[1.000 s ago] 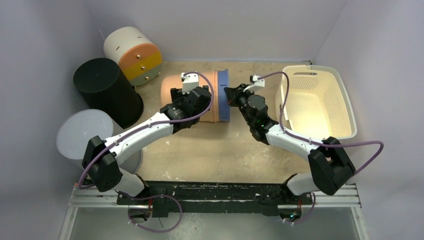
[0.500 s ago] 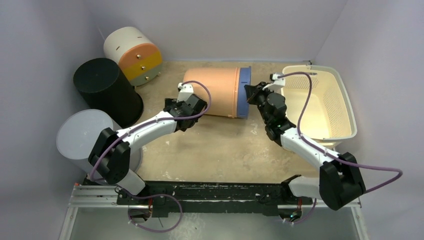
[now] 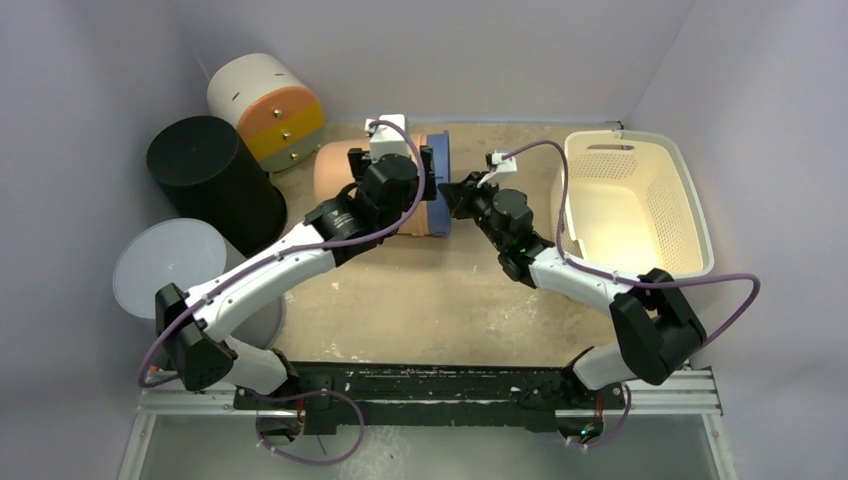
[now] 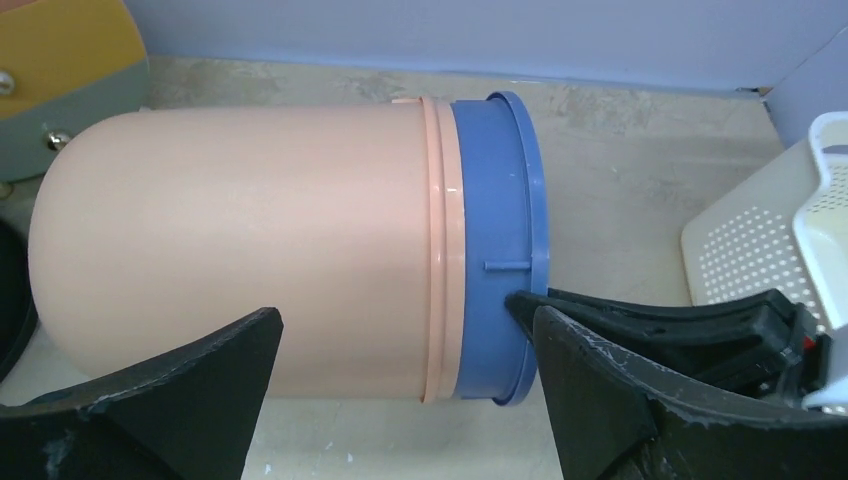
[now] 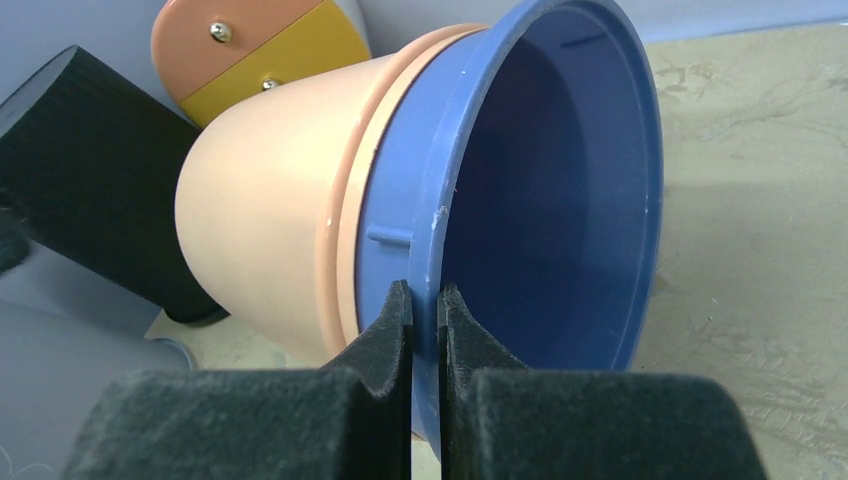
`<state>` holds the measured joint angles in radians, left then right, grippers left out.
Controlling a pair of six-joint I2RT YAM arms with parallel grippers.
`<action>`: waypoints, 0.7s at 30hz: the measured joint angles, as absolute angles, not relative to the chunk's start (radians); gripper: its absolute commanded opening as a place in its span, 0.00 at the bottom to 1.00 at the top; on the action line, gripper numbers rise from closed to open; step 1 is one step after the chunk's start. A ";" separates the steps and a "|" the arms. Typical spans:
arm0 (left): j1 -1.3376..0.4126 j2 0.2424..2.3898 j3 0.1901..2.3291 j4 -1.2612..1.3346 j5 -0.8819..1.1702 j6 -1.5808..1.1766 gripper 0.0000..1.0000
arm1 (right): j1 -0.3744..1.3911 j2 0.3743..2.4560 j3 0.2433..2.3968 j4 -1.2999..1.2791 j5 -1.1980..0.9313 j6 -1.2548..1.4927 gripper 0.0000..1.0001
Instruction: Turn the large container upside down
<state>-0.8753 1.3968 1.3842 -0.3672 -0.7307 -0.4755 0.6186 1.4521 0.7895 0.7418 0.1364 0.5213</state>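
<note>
The large container (image 3: 338,176), a peach bucket with a blue rim, lies on its side on the worktop (image 3: 450,300) near the middle of the back edge, mouth toward the white basket (image 3: 690,200) in the back right corner. The right gripper (image 3: 455,196) pinches the blue rim, one finger inside and one outside. The left gripper (image 3: 400,180) hangs over the peach wall with its fingers spread wide; contact cannot be told. Only the right wrist view looks into the mouth, showing bare blue wall. The left wrist view shows the rounded closed end and the right gripper's fingers at the rim. Overhead, the basket floor is bare. A black bin (image 3: 210,180) and a round drawer unit (image 3: 270,105) stand near the closed end, a grey bin (image 3: 170,270) at the left edge. Bare worktop runs from the container to the near edge.
</note>
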 measured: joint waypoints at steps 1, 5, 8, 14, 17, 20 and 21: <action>-0.875 1.415 1.395 -0.358 -0.738 -0.466 0.93 | 0.618 1.452 0.790 0.741 0.135 0.521 0.00; -0.875 1.520 1.417 -0.344 -0.768 -0.430 0.93 | 0.618 1.452 0.791 0.738 0.134 0.520 0.00; -0.875 1.608 1.443 -0.349 -0.786 -0.413 0.93 | 0.618 1.451 0.791 0.736 0.134 0.520 0.00; -0.871 1.723 1.536 -0.363 -0.838 -0.387 0.93 | 0.617 1.445 0.791 0.727 0.134 0.516 0.00; -0.873 1.729 1.542 -0.361 -0.854 -0.382 0.93 | 0.617 1.434 0.786 0.722 0.137 0.516 0.00; -0.867 1.729 1.540 -0.362 -0.851 -0.387 0.93 | 0.614 1.423 0.776 0.720 0.146 0.516 0.00; -0.864 1.729 1.538 -0.359 -0.847 -0.392 0.93 | 0.613 1.420 0.774 0.718 0.150 0.515 0.00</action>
